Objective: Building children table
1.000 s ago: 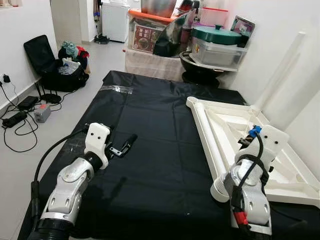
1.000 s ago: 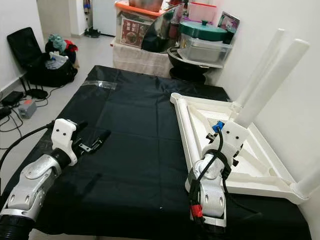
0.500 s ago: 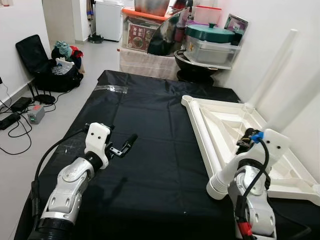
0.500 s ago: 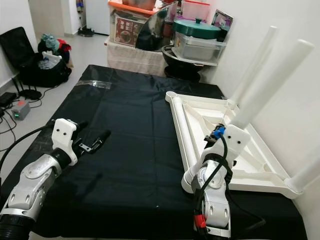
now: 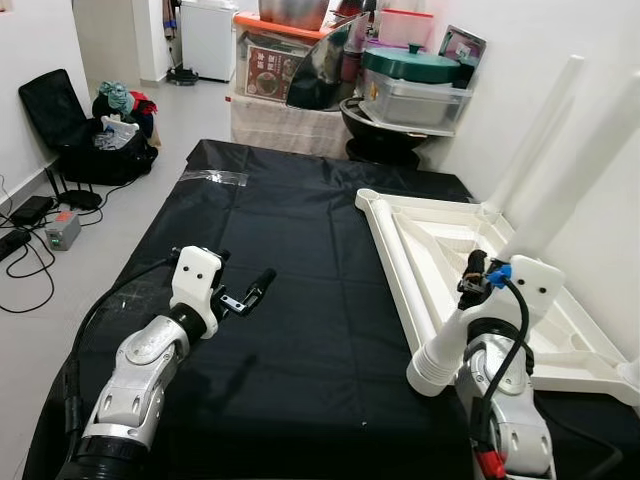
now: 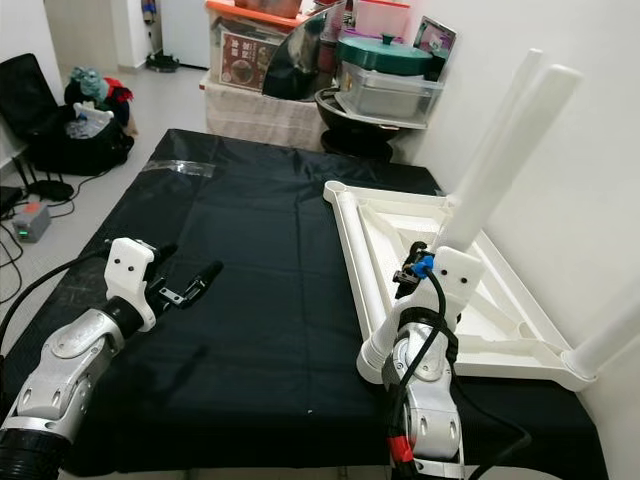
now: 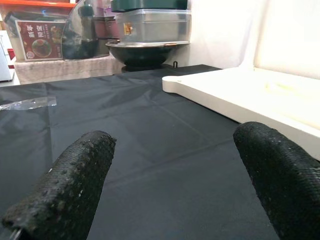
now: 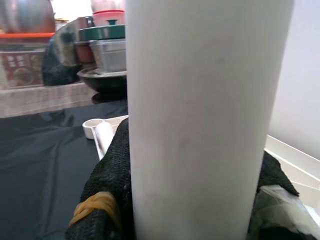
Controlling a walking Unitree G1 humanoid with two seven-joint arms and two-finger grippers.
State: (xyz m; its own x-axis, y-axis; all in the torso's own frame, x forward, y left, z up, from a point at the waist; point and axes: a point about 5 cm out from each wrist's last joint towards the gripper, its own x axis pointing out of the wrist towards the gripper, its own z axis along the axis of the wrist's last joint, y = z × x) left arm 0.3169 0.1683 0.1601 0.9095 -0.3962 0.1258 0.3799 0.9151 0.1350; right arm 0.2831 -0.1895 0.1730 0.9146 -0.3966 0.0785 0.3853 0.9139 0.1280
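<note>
Right tool (image 6: 415,268) clenches an upright white table leg (image 6: 500,150); left tool (image 5: 245,295) hovers released.

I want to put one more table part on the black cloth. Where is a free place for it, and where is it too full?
The black cloth is bare between the left gripper and the white tabletop, and on to the strip of clear tape at the far end. It is crowded on the right: the tabletop, its upright legs, and the right gripper shut on a white leg.
</note>
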